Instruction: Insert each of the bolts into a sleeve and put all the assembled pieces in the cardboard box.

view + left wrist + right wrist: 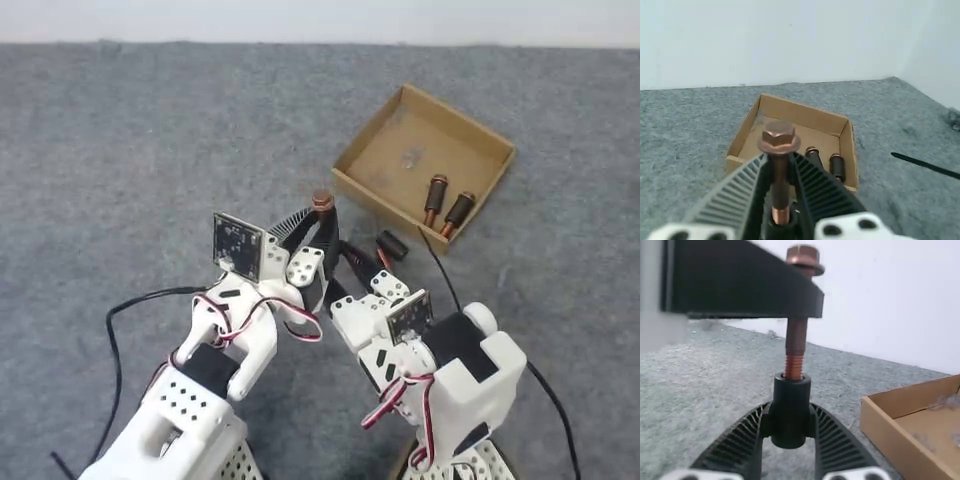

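Left gripper (779, 160) closed on the upright bolt (779, 142); right gripper (789, 415) clamped around a black sleeve (790, 395), the bolt's threaded tip at its mouth; two assembled pieces (435, 195) lie in the cardboard box (385, 205); a spare sleeve (392, 245) lies just beside it.

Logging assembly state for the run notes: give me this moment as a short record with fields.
left pincer: shut on bolt, head up
right pincer: shut on sleeve, upright
bolt vs sleeve: threaded tip at the sleeve's top opening; depth unclear
cardboard box: two assembled pieces inside, side by side
loose: spare sleeve on carpet beside the box
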### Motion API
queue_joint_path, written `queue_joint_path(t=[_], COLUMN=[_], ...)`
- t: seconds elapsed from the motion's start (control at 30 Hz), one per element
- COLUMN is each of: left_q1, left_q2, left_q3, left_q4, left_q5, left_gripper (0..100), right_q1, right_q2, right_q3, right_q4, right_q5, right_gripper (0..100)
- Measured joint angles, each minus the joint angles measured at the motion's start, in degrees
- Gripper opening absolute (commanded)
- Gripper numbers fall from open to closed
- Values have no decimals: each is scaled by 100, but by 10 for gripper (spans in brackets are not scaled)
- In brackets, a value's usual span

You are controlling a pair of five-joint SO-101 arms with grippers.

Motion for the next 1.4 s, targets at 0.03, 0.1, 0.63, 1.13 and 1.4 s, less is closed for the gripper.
queue_joint_path(t=[0.03, 0.1, 0.63, 1.13, 1.4], left_q1=[0, 18, 35, 35, 0], left_q2=[0, 0, -176, -176, -176], left_q3=[35, 149, 730, 747, 756], left_q4=[-9, -9, -88, -105, -70], left_q5=[0, 0, 44, 44, 9], left_gripper=[11, 11, 12, 20, 190], right_q1=[0, 0, 0, 0, 9], right_q2=[0, 0, 0, 0, 9], right_q3=[0, 0, 0, 0, 0], right_q4=[0, 0, 0, 0, 9], right_q5=[0, 0, 18, 18, 18], right_gripper=[6, 6, 6, 6, 6])
